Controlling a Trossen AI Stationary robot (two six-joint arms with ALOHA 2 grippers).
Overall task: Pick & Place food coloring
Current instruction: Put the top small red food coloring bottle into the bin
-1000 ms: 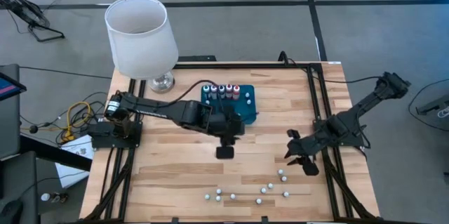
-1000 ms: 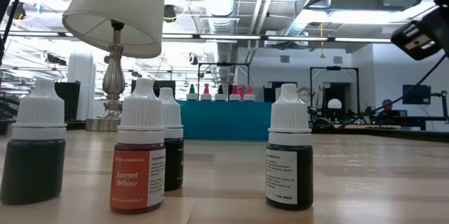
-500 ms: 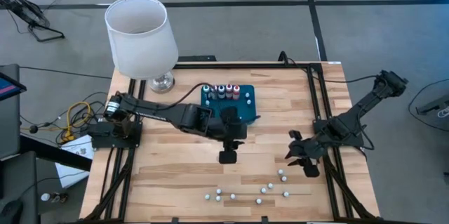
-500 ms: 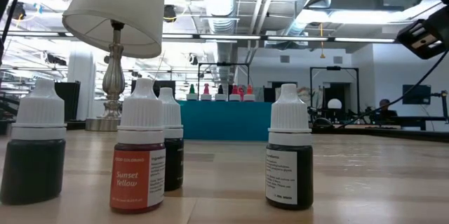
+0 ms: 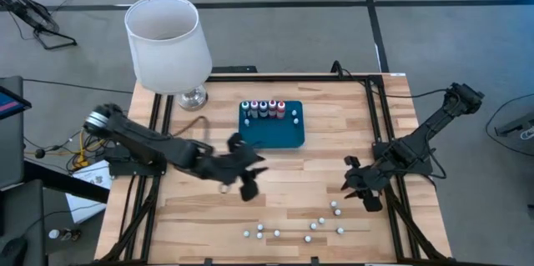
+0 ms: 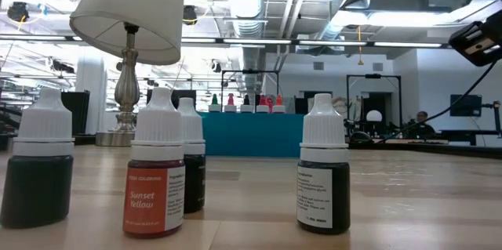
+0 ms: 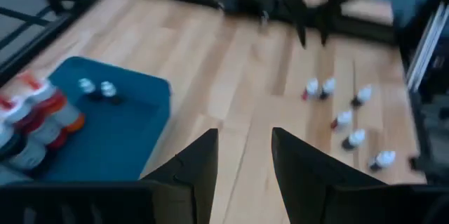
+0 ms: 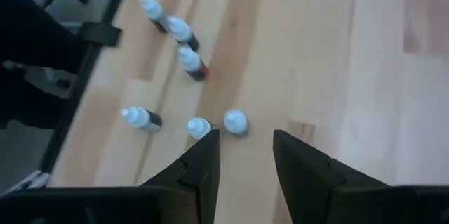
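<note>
The food coloring is in two groups. A row of coloured bottles (image 5: 263, 107) with white caps stands along the far side of the dark teal tray (image 5: 275, 135), with three tiny white ones (image 5: 294, 117) beside it. Several loose bottles (image 5: 314, 225) stand scattered by the table's near edge. My left gripper (image 5: 248, 184) hovers open over bare wood, near and left of the tray. In the left wrist view the tray's bottles (image 7: 35, 112) and the loose ones (image 7: 344, 115) show past its empty gripper (image 7: 244, 134). My right gripper (image 5: 350, 184) is open just beyond the loose bottles (image 8: 198, 127).
A lamp with a white shade (image 5: 167, 41) stands at the table's far left corner. In the low view, bottles (image 6: 153, 175) loom in the foreground at the near edge. Black frame rails (image 5: 380, 133) run along the table's sides. Bare wood lies between the tray and the loose bottles.
My left arm has swung back: its gripper has moved from just near of the tray toward the table's left, and the arm now reaches across from the left edge. The tray and all bottles have stayed in place. My right gripper has barely shifted.
</note>
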